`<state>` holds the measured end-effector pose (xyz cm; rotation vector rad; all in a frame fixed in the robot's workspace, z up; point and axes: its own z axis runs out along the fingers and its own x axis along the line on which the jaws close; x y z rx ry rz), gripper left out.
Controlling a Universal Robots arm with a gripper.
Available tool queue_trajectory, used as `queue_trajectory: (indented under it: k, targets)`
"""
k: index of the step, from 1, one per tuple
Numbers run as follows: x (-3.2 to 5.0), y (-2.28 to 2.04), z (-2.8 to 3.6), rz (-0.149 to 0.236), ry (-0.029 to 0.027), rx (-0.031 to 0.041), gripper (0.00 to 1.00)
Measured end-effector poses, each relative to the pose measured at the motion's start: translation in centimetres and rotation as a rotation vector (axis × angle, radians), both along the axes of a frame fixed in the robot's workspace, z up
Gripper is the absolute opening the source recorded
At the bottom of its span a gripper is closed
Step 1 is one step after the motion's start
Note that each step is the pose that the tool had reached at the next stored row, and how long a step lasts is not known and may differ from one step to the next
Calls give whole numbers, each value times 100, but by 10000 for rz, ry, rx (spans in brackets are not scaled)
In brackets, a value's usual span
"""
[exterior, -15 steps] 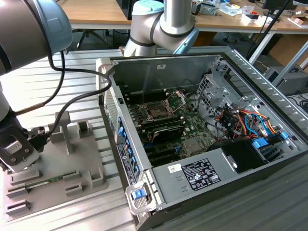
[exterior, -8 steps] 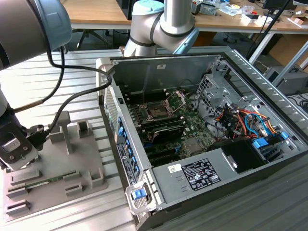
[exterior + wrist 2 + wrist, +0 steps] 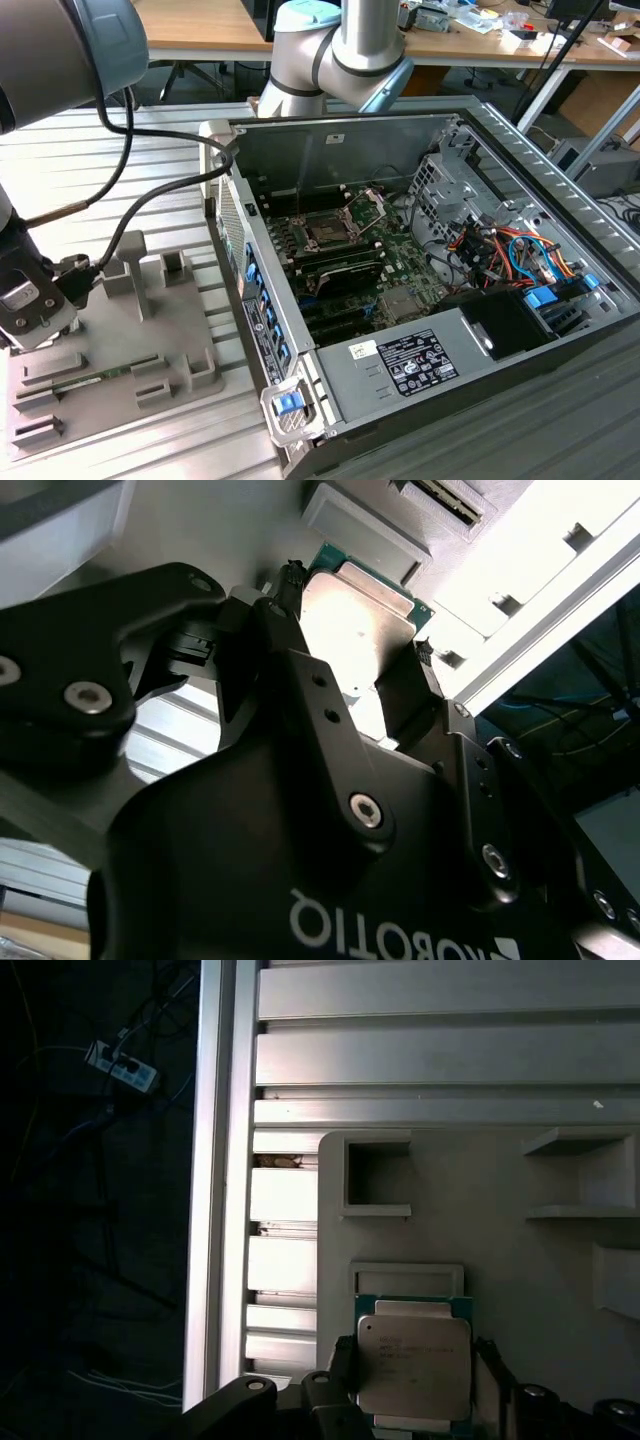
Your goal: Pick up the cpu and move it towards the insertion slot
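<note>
Silvery cpu [image 3: 355, 610] tight between black fingers [image 3: 310, 690], near edge hidden behind them.

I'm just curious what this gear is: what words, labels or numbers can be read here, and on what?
gripper: white maker's lettering on its black body, seen upside down; a brand name, left unquoted.
cpu: faint print on its metal top, too small to read.
power supply: white stickers, print too small to read.
</note>
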<state>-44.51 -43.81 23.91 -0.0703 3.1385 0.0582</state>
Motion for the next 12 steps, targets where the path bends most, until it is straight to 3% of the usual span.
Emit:
queue_trajectory:
  k: [12]
  targets:
    - [0,0,125,-1,0,0,55]
